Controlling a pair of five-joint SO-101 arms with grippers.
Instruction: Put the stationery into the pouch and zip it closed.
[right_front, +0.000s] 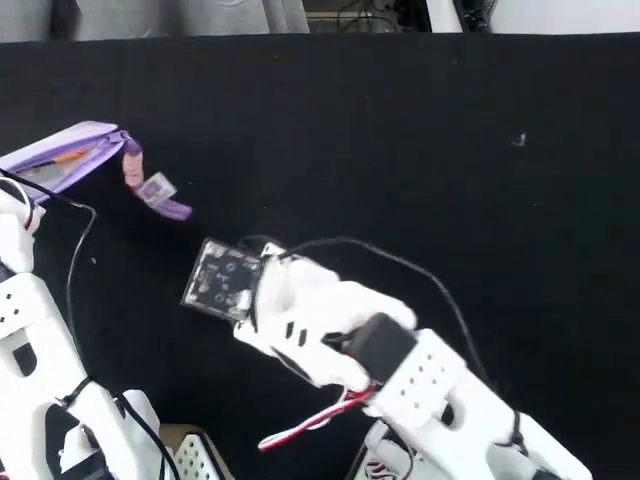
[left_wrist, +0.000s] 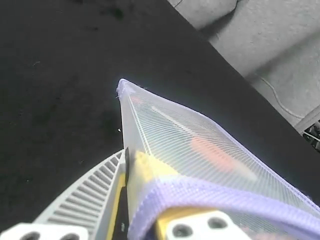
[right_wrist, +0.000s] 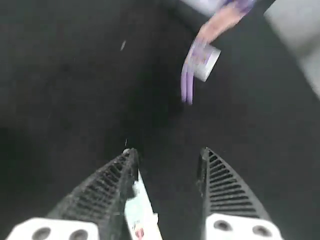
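High view puts the pouch (right_front: 62, 152) at about 10 o'clock on the black table (right_front: 450, 150). It is a flat case of clear mesh trimmed in lilac, with something orange showing through its wall. From its near corner a purple strap (right_front: 170, 205) with a pink section trails toward 4 o'clock and carries a small pale tag (right_front: 155, 188); the tag's print is too small to read. In the left wrist view the left end effector (left_wrist: 150, 200) is clamped on the pouch's lilac hem, with a ribbed finger (left_wrist: 85, 200) pressed against one face. The right end effector (right_wrist: 167, 152) sits over the middle of the table, apart from the pouch, which lies at its 10 o'clock. It is partly open and grips nothing. A white slip (right_wrist: 142, 215) lies along the inside of one finger; I cannot tell what it is. The strap and tag lie just ahead of its tips.
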